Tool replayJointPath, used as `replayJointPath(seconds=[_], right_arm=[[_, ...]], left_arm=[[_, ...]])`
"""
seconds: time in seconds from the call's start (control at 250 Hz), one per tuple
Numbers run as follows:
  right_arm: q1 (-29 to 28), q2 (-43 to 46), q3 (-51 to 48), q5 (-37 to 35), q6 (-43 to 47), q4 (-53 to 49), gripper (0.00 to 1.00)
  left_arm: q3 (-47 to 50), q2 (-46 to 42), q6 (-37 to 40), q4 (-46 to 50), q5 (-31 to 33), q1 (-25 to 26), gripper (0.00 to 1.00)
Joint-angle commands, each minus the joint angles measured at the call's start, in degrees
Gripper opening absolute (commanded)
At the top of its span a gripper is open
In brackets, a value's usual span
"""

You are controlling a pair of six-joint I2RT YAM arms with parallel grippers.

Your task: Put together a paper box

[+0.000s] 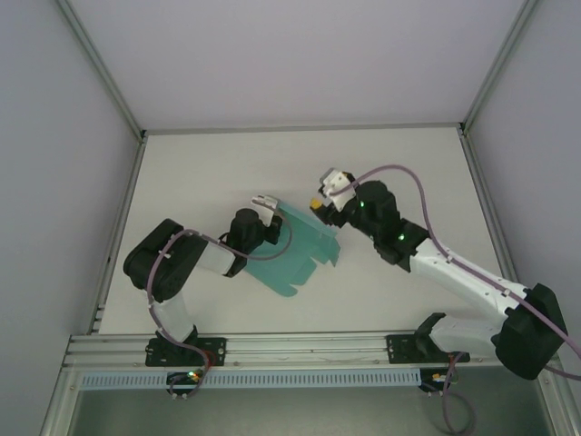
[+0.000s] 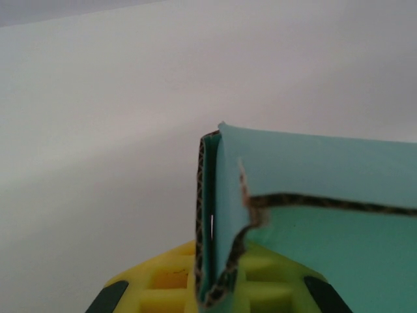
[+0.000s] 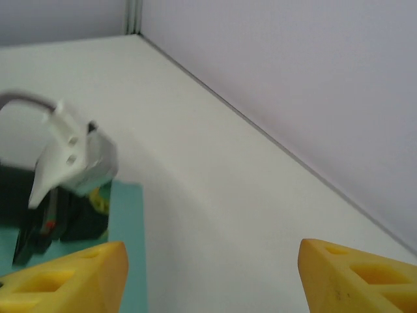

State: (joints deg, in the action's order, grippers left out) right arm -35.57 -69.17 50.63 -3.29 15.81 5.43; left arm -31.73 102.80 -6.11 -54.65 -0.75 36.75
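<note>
"Teal-green thin card with a brown corrugated cut edge, pinched between yellow plastic fingers [image 2: 163, 283]. That is the left gripper [image 2: 215, 287] in its own wrist view, low in the frame. The jaws are closed right down on a folded-up flap of the paper box [image 2: 326, 195]."

"And the right gripper [image 3: 212, 280]?"

"Its two yellow fingers [image 3: 65, 280] stand wide apart at the bottom corners of its wrist view, with bare white table [image 3: 215, 195] between them — it has hold of nothing."

"Where does the box sit from overhead?"

"Just below centre of the frame. The paper box [image 1: 300, 250] is a die-cut sheet with rounded flaps, one lighter panel tilted up above a darker one. The left gripper [image 1: 275, 213] grips its upper left edge, and the right gripper [image 1: 318, 205] is held high, well clear of its upper right corner."

"Is the card in the right wrist view?"

"Yes, a teal strip [image 3: 127, 248] at lower left, beside a white bracket [image 3: 71, 156] on the left arm's wrist."

"And further out?"

"The black-and-white arms reach in from the lower left and lower right, and a lilac-grey cable [image 1: 408, 177] loops over the right arm. The white table [image 1: 408, 300] is closed in by pale lilac walls [image 1: 54, 136], with a ribbed aluminium rail [image 1: 300, 345] along the bottom — both bases are bolted to it."
</note>
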Motion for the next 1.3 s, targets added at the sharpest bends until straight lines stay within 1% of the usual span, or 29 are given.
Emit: replayJointPath(seconds=[0.0,0.132,0.204,0.507,0.623,0.763,0.879,0.914,0.962,1.038,1.09,1.138,1.198,1.23,1.298], right_arm=[[1.28,-5.98,4.93,6.91,-8.75,-7.73,0.68],[1.38,-15.3,13.04,7.71,-10.29,-11.94,0.67],[1.41,-19.54,15.69,7.21,-11.67,-13.52,0.67],[1.62,-30.69,19.39,11.69,-14.6,-13.35,0.65],[1.6,-34.3,20.68,13.09,-14.33,-14.06,0.63],[1.53,-37.19,20.42,14.02,-14.46,-15.62,0.61],[1.56,-38.14,18.93,14.6,-14.7,-16.59,0.59],[1.58,-38.24,18.32,15.01,-14.74,-16.77,0.58],[1.56,-38.1,17.31,15.09,-15.25,-16.39,0.58],[1.48,-37.41,15.81,15.48,-15.5,-15.09,0.58],[1.54,-36.86,15.3,15.72,-15.64,-14.67,0.58],[1.48,-36.42,15.22,15.74,-15.47,-14.65,0.58],[1.38,-35.96,15.35,15.56,-15.22,-14.83,0.58],[1.29,-35.73,15.38,15.7,-14.92,-14.99,0.58],[1.11,-35.39,15.55,15.27,-15.26,-15.45,0.58]], left_arm=[[1.72,1.1,1.2,-1.79,-3.45,1.25,0.0],[1.26,1.61,1.21,-1.44,-3.39,1.59,0.0],[1.7,1.35,1.12,-2.33,-3.59,1.78,0.0],[2.38,1.55,0.77,-4.05,-4.62,1.89,0.01],[2.49,1.8,0.67,-4.55,-4.78,1.91,0.05],[2.98,1.53,0.95,-4.45,-4.05,1.88,0.16],[3.46,0.4,1.36,-3.73,-2.72,1.85,0.24],[3.6,-0.07,1.45,-3.22,-2.3,1.88,0.28],[3.53,-0.64,1.56,-2.58,-1.07,1.9,0.29],[2.91,-1.38,2.36,-0.77,-0.06,1.86,0.27],[2.01,-1.59,3.03,1.39,1.14,1.92,0.21],[1.37,-1.56,3.35,2.8,3.17,1.98,0.13],[0.88,-1.27,3.67,3.21,4.59,1.84,0.09],[0.68,-0.94,3.65,3.37,5.36,1.91,0.0],[-0.13,-0.36,3.31,3.95,7.69,2.14,0.0]])
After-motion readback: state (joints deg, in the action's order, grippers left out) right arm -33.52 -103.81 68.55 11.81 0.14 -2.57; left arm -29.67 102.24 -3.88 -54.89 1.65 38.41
